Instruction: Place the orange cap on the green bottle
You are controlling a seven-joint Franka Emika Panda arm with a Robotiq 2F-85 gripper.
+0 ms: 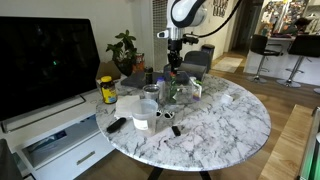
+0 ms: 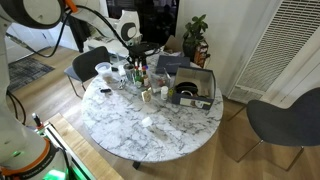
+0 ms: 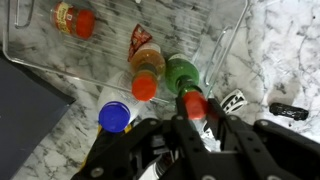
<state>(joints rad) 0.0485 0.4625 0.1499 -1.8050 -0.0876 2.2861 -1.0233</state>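
In the wrist view my gripper (image 3: pixel 195 108) is shut on the orange cap (image 3: pixel 194 104), held between the two fingertips. The green bottle (image 3: pixel 181 72) stands just under the cap, seen from above, with the cap on its neck. In an exterior view my gripper (image 1: pixel 172 68) hangs over the bottle cluster near the green bottle (image 1: pixel 166 88). It also shows in an exterior view (image 2: pixel 134 60) above the same cluster.
A clear tray (image 3: pixel 40 60) holds two orange-capped bottles (image 3: pixel 146 86), (image 3: pixel 80 22) and a blue-capped one (image 3: pixel 114 116) stands just outside it. A yellow jar (image 1: pixel 108 90) and clear cups (image 1: pixel 147 108) stand on the marble table (image 1: pixel 230 125). A black box (image 2: pixel 192 88) sits on the table.
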